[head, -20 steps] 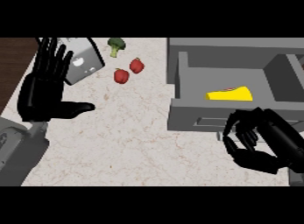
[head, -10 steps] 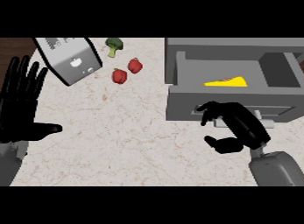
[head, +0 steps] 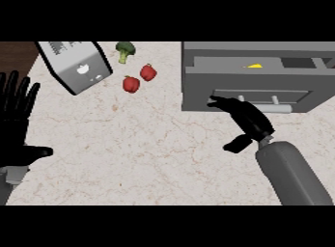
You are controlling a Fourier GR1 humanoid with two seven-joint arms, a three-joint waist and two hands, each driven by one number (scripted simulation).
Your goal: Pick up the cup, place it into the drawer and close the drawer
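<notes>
The grey drawer [head: 262, 91] stands at the counter's back right, pulled out only a little. Inside it only a small sliver of a yellow object [head: 254, 65] shows over the front panel; I cannot tell its shape. My right hand [head: 247, 119] reaches up from the lower right, open, its straight fingertips [head: 217, 101] against the left part of the drawer's front panel, beside the handle [head: 270, 101]. My left hand [head: 9, 118] rests open at the view's left edge, fingers up, holding nothing.
A grey toaster-like box [head: 77, 67] lies tilted at the back left. A broccoli floret [head: 125, 49] and two red peppers [head: 131, 84] [head: 147, 72] lie between it and the drawer. Dark wood [head: 6, 55] borders the counter at far left.
The drawer has slid far in, hiding most of the yellow object. My right hand went up to the front panel and straightened its fingers. The left hand stayed raised.
</notes>
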